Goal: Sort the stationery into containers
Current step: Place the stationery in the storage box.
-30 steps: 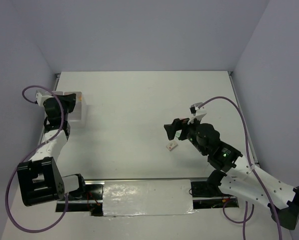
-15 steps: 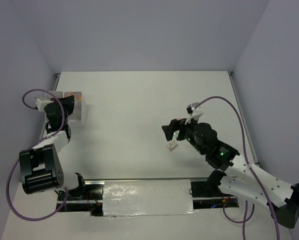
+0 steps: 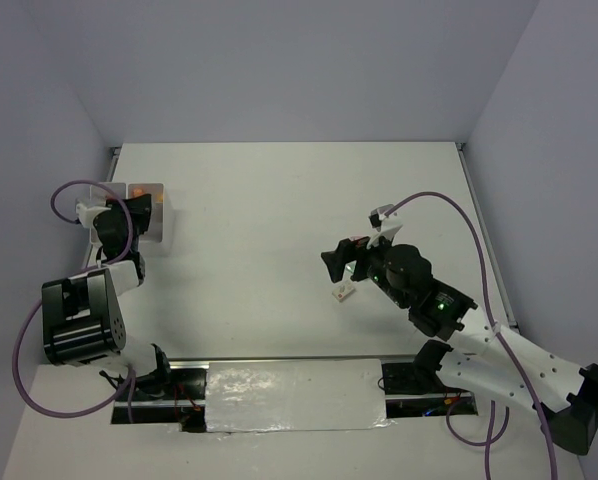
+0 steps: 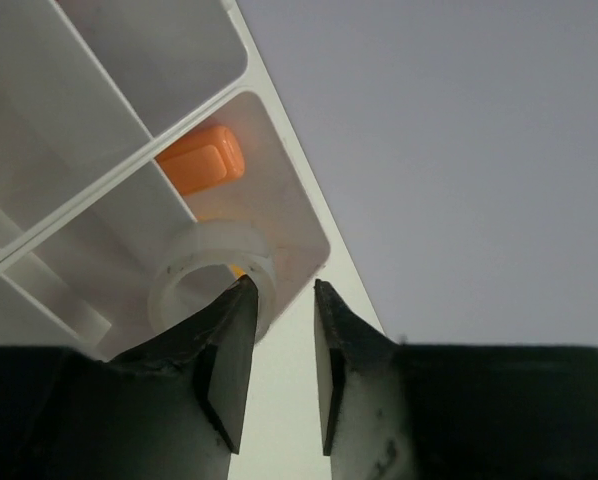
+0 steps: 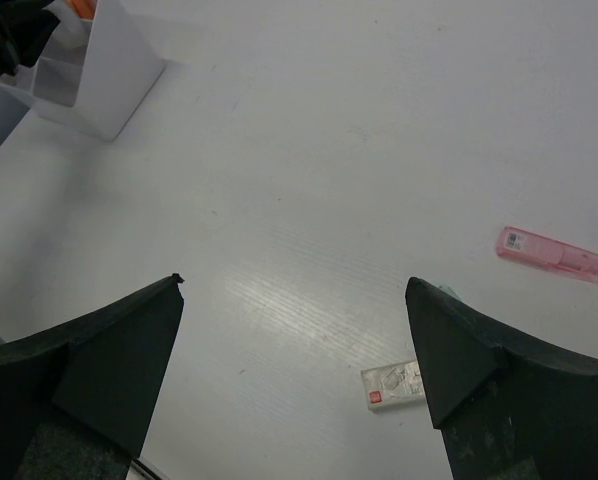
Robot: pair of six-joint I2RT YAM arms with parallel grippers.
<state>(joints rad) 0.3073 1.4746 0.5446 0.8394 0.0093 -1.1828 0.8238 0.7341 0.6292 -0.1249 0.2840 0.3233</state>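
Across the white worktop [image 3: 279,200], the box [image 4: 291,200] at upper left is holding a tape ring [image 4: 214,243] beside an orange marker [image 4: 201,160]. The left fingers [image 4: 229,360], narrowly parted, are sitting right against the ring and risk dragging it out. The right fingers [image 5: 109,350] are hanging wide apart, empty, above an eraser [image 5: 394,383].

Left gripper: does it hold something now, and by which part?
Apparently nothing. The left gripper is slightly open; the tape ring lies by only one finger, resting in a compartment of the white box.
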